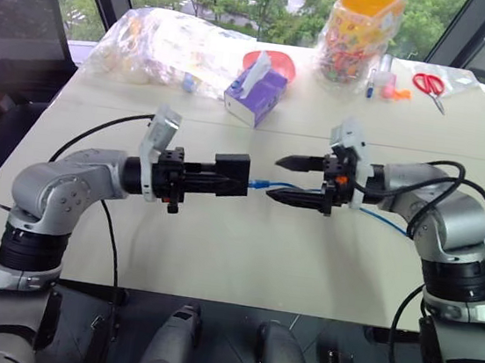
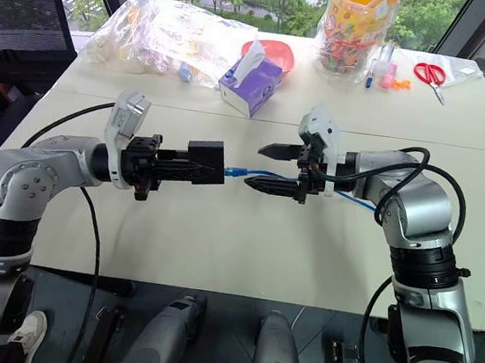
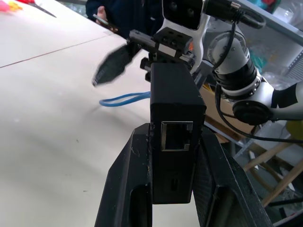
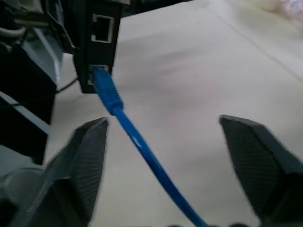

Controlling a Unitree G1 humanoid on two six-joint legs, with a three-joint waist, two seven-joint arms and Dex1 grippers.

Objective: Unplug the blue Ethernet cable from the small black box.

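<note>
From the left eye, the left tool (image 1: pixel 230 176) points across toward the right arm and is pinched on the box (image 1: pixel 231 176), held above the counter (image 1: pixel 243 252). The cable (image 1: pixel 264 185) reaches the box's face at its plug end and runs past the right tool (image 1: pixel 298 181), whose two fingers stand spread, one above the cable and one below it, gripping nothing. The cable trails on beneath the right forearm. Behind, on the far counter, lie a tissue box (image 1: pixel 255 94), a clear bag (image 1: pixel 166 46), a jar (image 1: pixel 359 36) and scissors (image 1: pixel 429 88).

From the right eye the layout is the same: the box (image 2: pixel 205 160) sits in the left tool (image 2: pixel 200 162), the cable (image 2: pixel 242 173) bridges the short gap to the right tool (image 2: pixel 278 169), and the plug end meets the box.

In the left wrist view, the left tool's fingers (image 3: pixel 128 179) clamp the box (image 3: pixel 174 137) from both sides. An empty socket (image 3: pixel 177 136) faces the camera. Beyond it a loop of cable (image 3: pixel 124 98) hangs above the counter.

In the right wrist view, the right tool's fingers (image 4: pixel 85 161) stand wide apart with the cable (image 4: pixel 142 149) passing between them, untouched. Its plug (image 4: pixel 105 89) sits seated in the lower socket of the box (image 4: pixel 97 42); the upper socket is free.
</note>
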